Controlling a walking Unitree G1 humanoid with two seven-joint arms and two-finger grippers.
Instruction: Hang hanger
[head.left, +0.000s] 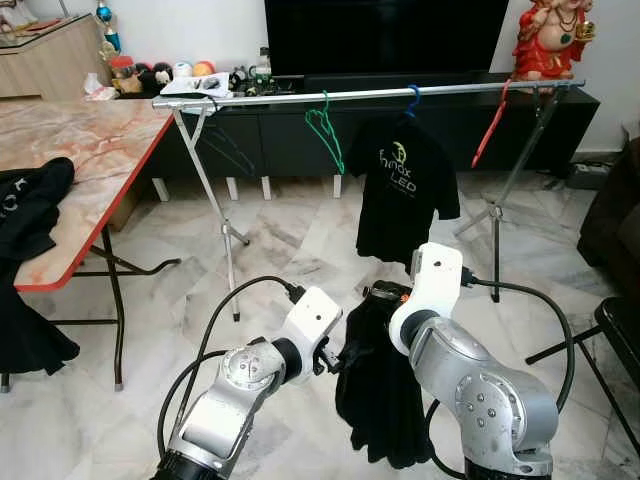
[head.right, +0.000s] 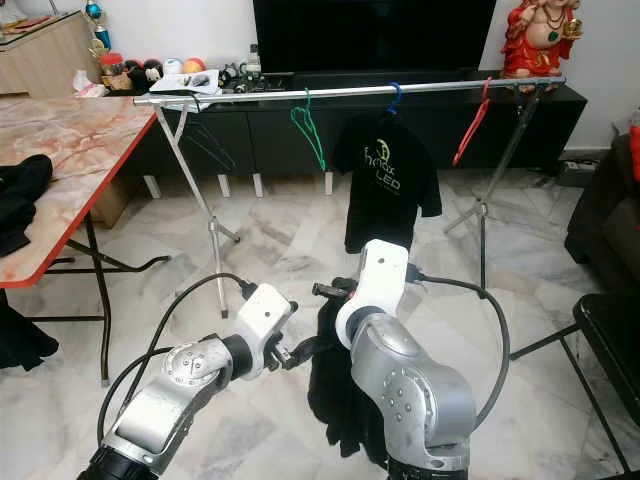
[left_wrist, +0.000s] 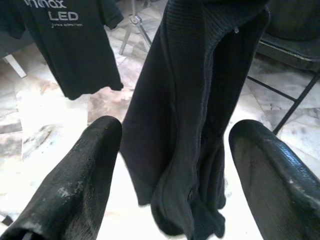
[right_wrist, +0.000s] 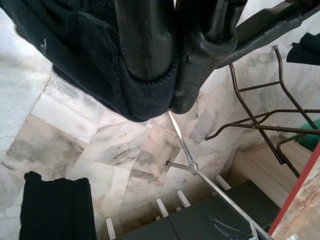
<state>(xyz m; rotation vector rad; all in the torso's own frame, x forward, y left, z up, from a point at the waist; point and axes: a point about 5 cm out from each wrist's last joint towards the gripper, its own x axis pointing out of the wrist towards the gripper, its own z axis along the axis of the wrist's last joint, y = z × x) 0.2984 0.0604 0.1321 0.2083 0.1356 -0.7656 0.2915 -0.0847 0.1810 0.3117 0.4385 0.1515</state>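
A black garment (head.left: 378, 390) hangs in front of me, low over the floor. My right gripper (right_wrist: 165, 95) is shut on its top edge, and it also shows in the head view (head.left: 386, 294). Whether a hanger is inside the garment I cannot tell. My left gripper (left_wrist: 175, 145) is open just left of the garment, its two fingers (left_wrist: 85, 170) spread with the cloth hanging a little beyond them. Further ahead stands the silver clothes rail (head.left: 370, 94). It carries a green hanger (head.left: 326, 130), a blue hanger with a black T-shirt (head.left: 404, 190) and a red hanger (head.left: 490, 128).
A marble-topped table (head.left: 90, 150) with a red edge stands at the left, with black clothes (head.left: 28, 205) on it. The rail's splayed legs (head.left: 215, 215) reach onto the tiled floor. A dark chair (head.left: 620, 330) stands at the right. A black TV cabinet (head.left: 290, 135) runs behind the rail.
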